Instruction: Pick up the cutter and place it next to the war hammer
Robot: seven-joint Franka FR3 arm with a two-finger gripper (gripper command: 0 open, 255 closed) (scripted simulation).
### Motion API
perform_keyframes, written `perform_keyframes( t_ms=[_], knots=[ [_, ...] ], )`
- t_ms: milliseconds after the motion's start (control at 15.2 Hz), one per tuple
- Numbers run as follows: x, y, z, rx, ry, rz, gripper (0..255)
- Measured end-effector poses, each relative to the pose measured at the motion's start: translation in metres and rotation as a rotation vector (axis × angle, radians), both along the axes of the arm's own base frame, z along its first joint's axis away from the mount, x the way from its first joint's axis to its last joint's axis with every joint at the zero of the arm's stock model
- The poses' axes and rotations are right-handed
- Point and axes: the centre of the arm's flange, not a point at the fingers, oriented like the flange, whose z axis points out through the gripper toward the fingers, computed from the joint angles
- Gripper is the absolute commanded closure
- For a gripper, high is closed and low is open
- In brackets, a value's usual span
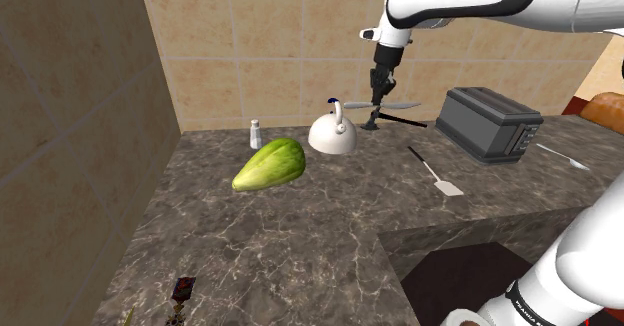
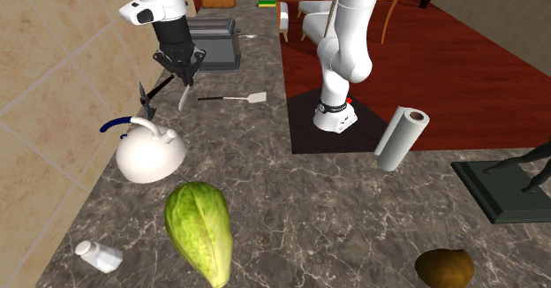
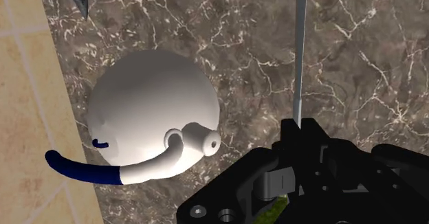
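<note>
End effector was found over the back of the worktop, near the tiled wall, with its fingers closed on the cutter. In the shoulder view the cutter's pale blades spread to either side below the fingers. In the wrist view a thin grey bar of it ran straight out from the fingers. Whether the cutter cleared the worktop could not be told. The hammer (dark head, thin black handle) lay on the worktop close by the cutter, on the wall side, between the kettle and the toaster. A spatula lay in front of the toaster. A green vegetable and a small shaker sat beyond the kettle, well apart from the end effector.
</note>
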Motion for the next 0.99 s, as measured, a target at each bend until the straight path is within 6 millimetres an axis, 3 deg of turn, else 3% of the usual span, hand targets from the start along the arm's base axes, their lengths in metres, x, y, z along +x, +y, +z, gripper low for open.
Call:
perform_keyframes(
  t_ms=[858,990],
  knots=[
    [0.007,-0.173,-0.001,0.000,0.000,0.000,255],
    [0.003,-0.181,-0.007,0.000,0.000,0.000,255]
  ],
)
